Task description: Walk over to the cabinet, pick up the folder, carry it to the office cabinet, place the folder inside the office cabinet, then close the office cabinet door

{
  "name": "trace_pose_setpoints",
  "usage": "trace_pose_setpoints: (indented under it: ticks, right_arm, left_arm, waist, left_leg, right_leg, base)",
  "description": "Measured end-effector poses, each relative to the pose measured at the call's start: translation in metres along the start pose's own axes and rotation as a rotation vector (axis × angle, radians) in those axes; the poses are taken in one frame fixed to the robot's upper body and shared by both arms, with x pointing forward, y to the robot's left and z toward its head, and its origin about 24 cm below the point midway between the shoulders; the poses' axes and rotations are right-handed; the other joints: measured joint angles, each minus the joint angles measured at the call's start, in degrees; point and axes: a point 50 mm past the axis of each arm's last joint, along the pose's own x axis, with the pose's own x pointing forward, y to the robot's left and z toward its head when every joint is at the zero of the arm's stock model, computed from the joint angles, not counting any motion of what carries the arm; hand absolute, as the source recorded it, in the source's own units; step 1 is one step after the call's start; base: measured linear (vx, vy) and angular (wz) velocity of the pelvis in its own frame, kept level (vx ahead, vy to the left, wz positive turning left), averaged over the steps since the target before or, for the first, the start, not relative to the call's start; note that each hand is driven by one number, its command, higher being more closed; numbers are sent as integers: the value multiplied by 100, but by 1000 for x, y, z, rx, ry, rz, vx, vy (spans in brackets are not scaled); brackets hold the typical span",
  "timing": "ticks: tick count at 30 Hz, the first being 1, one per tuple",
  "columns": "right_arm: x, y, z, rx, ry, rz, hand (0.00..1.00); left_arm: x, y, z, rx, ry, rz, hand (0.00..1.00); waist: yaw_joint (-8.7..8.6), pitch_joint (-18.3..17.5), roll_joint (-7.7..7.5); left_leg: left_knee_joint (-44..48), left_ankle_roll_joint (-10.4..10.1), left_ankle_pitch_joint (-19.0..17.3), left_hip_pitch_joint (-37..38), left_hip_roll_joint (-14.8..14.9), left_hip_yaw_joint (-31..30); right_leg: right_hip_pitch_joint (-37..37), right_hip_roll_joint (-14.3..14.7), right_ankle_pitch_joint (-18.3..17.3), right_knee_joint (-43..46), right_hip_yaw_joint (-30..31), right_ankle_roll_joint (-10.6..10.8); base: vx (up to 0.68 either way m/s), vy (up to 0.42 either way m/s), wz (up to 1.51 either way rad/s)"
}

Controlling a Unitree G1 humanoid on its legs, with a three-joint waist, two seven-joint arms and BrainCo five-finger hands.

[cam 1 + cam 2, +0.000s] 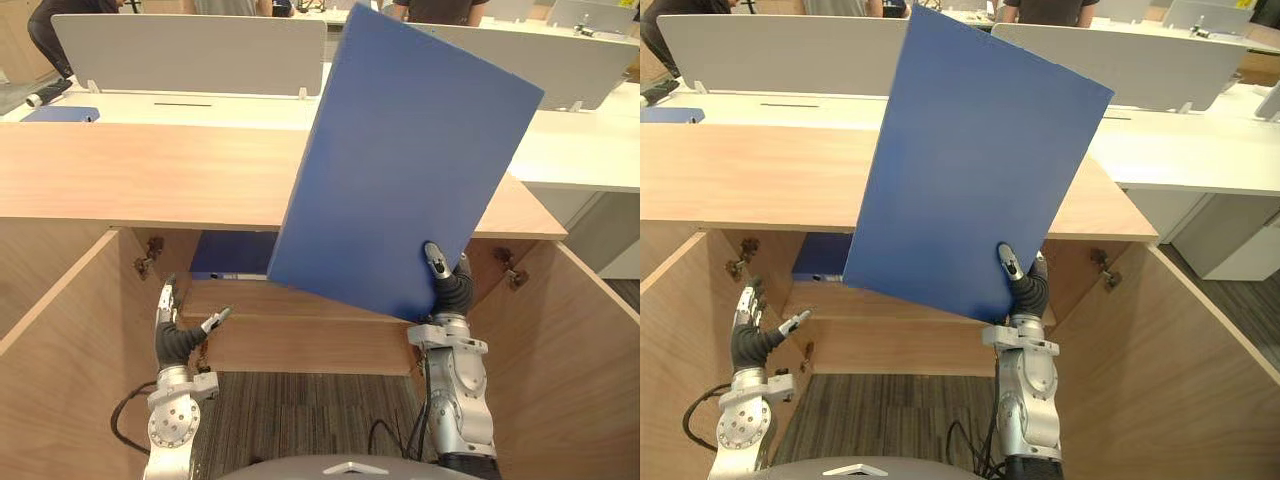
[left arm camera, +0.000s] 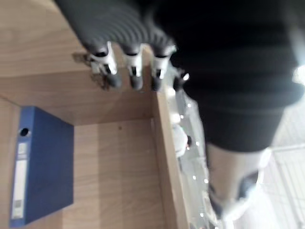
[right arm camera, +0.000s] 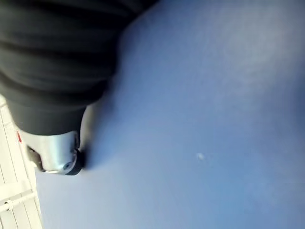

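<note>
Pinching the blue folder (image 1: 400, 150) at its lower corner with the right hand (image 1: 450, 288), thumb curled over the front face and fingers hidden behind, folder tilted and held up before the open cabinet (image 1: 150, 170), covering part of its top (not yet inside). Holding nothing in the left hand (image 1: 175, 338), fingers loosely straight and thumb apart, low by the open left door (image 1: 60, 360). Noting a second blue binder (image 2: 45, 162) lying flat on the shelf (image 1: 300, 345) inside, well apart from both hands.

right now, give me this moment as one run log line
right hand: shut on folder, tilted | left hand: open, empty | cabinet: doors open | second binder: on shelf inside
</note>
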Motion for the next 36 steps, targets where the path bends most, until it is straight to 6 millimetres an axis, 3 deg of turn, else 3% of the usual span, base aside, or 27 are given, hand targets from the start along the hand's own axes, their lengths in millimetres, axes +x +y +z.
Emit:
trace_pose_setpoints:
  ticks: [4, 13, 16, 18, 19, 22, 25, 36]
  right_arm:
    - [2, 5, 10, -64, -45, 24, 100]
    - [-1, 24, 4, -169, -23, 113, 100]
    - [2, 41, 4, -210, -48, 189, 100]
    - [10, 58, 8, -237, -97, 262, 100]
    - [16, 74, 13, -246, -141, 333, 100]
    - [17, 97, 24, -259, -225, 422, 100]
    - [12, 116, 36, -283, -307, 507, 100]
    - [20, 128, 60, -433, -512, 531, 100]
  left_arm:
    - [-6, 0, -19, -17, 93, -28, 0]
    - [-26, 1, -73, 15, 358, -111, 0]
    - [-24, 5, -87, 49, 416, -113, 0]
    - [-12, 4, -86, 58, 406, -116, 0]
    - [-5, 0, -85, 50, 394, -111, 0]
    - [10, -8, -76, 15, 352, -92, 0]
    - [18, -13, -70, -8, 326, -88, 0]
    - [41, -26, -53, -32, 253, -70, 0]
  waist:
    - [5, 5, 0]
    - [8, 142, 56]
    - [38, 617, 6]
    - [86, 1074, 32]
    - [108, 1357, 157]
    - [175, 1595, 327]
    - [155, 1738, 408]
    - [355, 2094, 565]
  left_leg:
    - [0, -7, -5, 0, -1, 0]
    - [5, -15, -11, -76, 25, 34]
    - [352, -17, -66, -340, 70, 54]
    - [1333, -19, -465, -1024, 206, 135]
    - [2179, 26, -755, -1630, 383, 215]
    - [3460, -14, -1316, -2762, 638, 315]
    - [4328, -59, -1652, -3585, 801, 344]
    - [6173, -59, -2274, -5396, 1199, 285]
  right_leg:
    - [-2, 1, -9, 4, -1, -2]
    - [-150, 3, -53, 128, 14, -21]
    - [-428, 4, -78, 499, 46, -68]
    - [-896, 39, -139, 944, 157, -102]
    - [-1385, 69, -292, 1473, 203, -97]
    - [-2598, 136, -785, 2747, 427, -98]
    - [-3499, 148, -1158, 3682, 520, -142]
    - [-5346, 244, -1776, 5539, 648, -183]
  base:
    - [0, 0, 0]
    - [-4, -2, -1]
    - [-27, -8, -2]
    - [-170, -25, -18]
    - [-159, -18, -24]
    - [-232, 14, -27]
    - [-154, 3, -15]
    - [-57, -6, -6]
